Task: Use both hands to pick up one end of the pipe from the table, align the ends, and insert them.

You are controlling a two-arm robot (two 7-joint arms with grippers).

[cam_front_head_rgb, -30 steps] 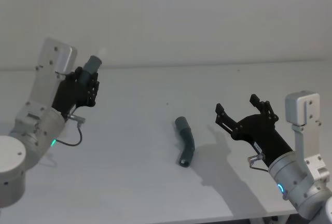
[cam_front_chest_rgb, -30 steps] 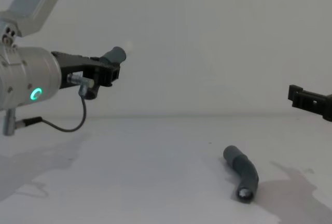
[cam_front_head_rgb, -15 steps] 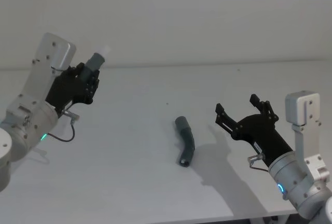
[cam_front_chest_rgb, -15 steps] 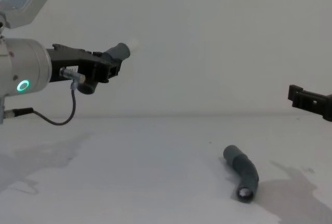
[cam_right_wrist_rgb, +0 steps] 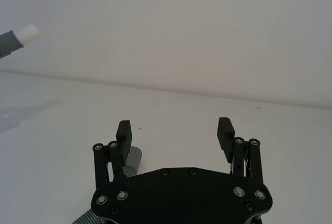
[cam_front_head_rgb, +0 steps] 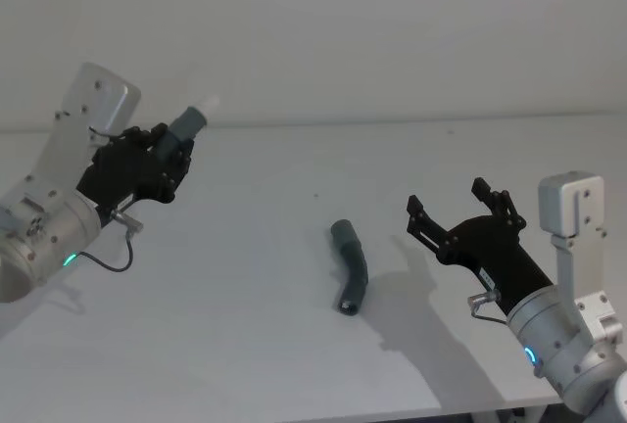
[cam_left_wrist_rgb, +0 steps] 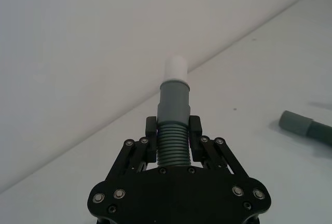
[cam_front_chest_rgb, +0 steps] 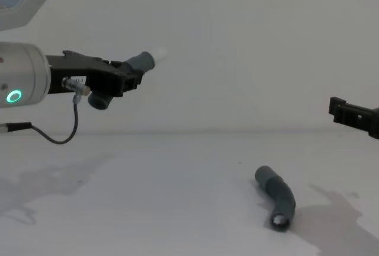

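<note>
A plain, pale grey wall [cam_front_head_rgb: 392, 31] stood behind the matte white worktop [cam_front_head_rgb: 225, 335], meeting it along a faint level line, and soft, even light left blurred grey shadows [cam_front_chest_rgb: 331, 208] lying on that surface towards both sides.

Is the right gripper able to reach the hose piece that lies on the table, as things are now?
Probably yes: the right gripper hangs beside the hose piece with jaws open, and nothing on the table stands between them.
</note>
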